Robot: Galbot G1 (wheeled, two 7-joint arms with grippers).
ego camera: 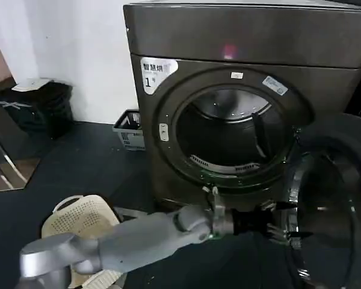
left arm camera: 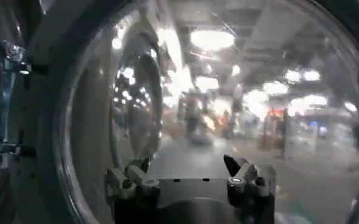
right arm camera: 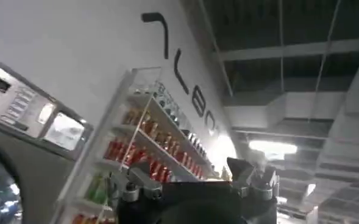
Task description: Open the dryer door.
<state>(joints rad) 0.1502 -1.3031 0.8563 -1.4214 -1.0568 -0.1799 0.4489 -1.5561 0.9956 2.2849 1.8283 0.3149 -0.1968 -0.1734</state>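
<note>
The dryer (ego camera: pixel 246 42) is a big dark metallic machine with a white "1" sticker and a pink light. Its drum hole (ego camera: pixel 228 135) lies uncovered. The dryer door (ego camera: pixel 331 205) has swung out to the right, showing its chrome rim and dark glass. My left arm reaches across low in front of the machine. My left gripper (ego camera: pixel 280 232) is at the door's near rim. In the left wrist view the left gripper (left arm camera: pixel 186 167) is open and empty, facing the reflective door glass (left arm camera: pixel 240 91). My right gripper (right arm camera: pixel 188 173) is open and empty, pointing up away from the machine.
A cream perforated laundry basket (ego camera: pixel 78 220) lies on the dark floor under my left arm. A small grey crate (ego camera: pixel 129 129) stands by the dryer's left side, a black bin (ego camera: pixel 39 108) farther left. Shelves of red goods (right arm camera: pixel 136 146) show beyond the right gripper.
</note>
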